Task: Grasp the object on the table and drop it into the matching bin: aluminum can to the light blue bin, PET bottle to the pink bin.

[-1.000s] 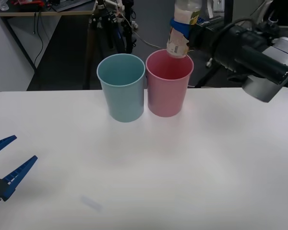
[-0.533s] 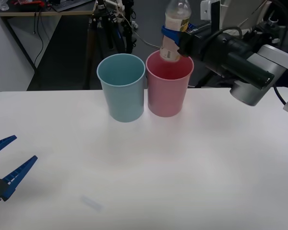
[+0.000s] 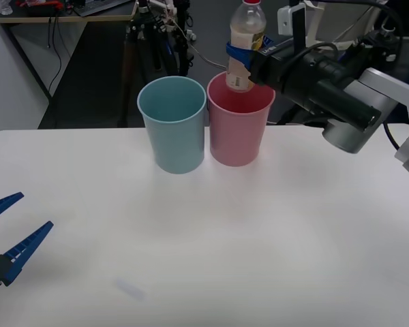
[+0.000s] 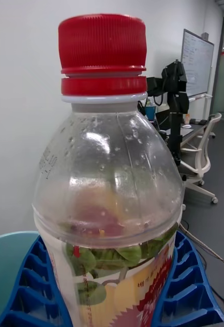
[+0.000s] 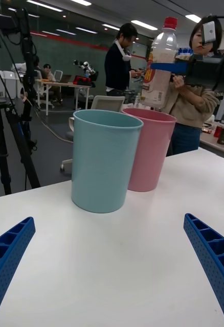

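While the right gripper (image 3: 240, 56) pinches the red-capped PET bottle (image 3: 244, 42) at its labelled midsection above the pink bin (image 3: 239, 129), the thin-walled, seemingly empty body likely handles light and slick; left gripper (image 3: 8, 231) waits spread

Bottle (image 3: 246, 41) over bin (image 3: 237, 129) (R of two)

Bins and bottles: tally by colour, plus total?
Light blue bin: 1
Pink bin: 1
Red-capped PET bottle, held over the pink bin by the right tool: 1
Total: 3
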Robot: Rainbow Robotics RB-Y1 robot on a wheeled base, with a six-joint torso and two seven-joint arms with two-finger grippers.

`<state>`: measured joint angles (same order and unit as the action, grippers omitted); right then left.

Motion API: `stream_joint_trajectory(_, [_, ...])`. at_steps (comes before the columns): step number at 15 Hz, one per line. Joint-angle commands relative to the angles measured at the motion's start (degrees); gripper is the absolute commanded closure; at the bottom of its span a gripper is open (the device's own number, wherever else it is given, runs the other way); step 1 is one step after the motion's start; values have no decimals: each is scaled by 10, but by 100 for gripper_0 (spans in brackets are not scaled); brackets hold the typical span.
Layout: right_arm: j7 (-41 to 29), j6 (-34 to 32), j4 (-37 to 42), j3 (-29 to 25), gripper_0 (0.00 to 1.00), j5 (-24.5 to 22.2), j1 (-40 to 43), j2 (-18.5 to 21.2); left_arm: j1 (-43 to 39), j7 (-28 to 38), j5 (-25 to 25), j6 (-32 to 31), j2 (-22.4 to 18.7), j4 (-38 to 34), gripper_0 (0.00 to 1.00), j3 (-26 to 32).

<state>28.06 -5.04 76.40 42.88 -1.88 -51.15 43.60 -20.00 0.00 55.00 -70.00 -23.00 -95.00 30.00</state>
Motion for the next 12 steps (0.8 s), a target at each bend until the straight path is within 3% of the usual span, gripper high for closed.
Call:
stream_joint_trajectory(1, [-5,-2,-6,0,0,-4,0,-4,0,0,0,0,0,0,0,0])
stream_joint_trajectory(12, [-11,-16,-6,-3,0,-8,0,-4,0,0,0,0,0,0,0,0])
